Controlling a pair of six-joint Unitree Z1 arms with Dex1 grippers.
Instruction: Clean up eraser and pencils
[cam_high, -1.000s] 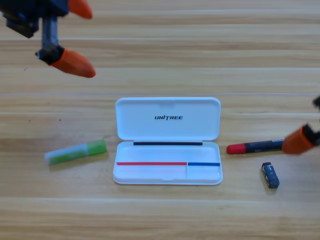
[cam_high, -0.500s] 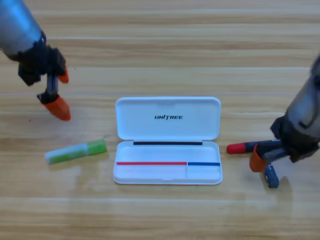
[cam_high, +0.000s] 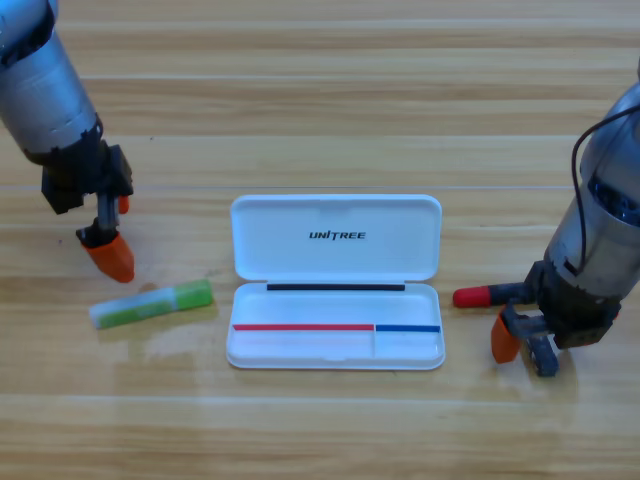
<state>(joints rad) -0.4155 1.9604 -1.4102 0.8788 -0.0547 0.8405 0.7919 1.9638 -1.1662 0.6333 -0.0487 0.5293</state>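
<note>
1. High view: the right gripper (cam_high: 522, 342) sits at the lower right of the frame, pointing down over the eraser (cam_high: 545, 357), of which only a dark end shows under the gripper body. You can see 1 orange jaw just left of it; the jaws stand apart and have not closed on the block.
2. The red-ended marker (cam_high: 487, 295) lies just right of the white case (cam_high: 336, 340), its barrel running under the same gripper. Judgement: keep the jaws square on the short block alone, so you do not nip the marker with it.
3. The left gripper (cam_high: 108, 245) is at mid left, tip down, just above the green-white pencil (cam_high: 151, 304) and apart from it. Its jaws stand apart too.
4. Judgement: bring it down over the pencil's middle, jaws set across the barrel; a round stick may roll from a skewed grip.
5. The case lies open at centre; its tray holds neither pencils nor eraser.
6. Readable writing: "UNITREE" in dark letters on the inside of the lid (cam_high: 336, 236). No other label can be read.
</note>
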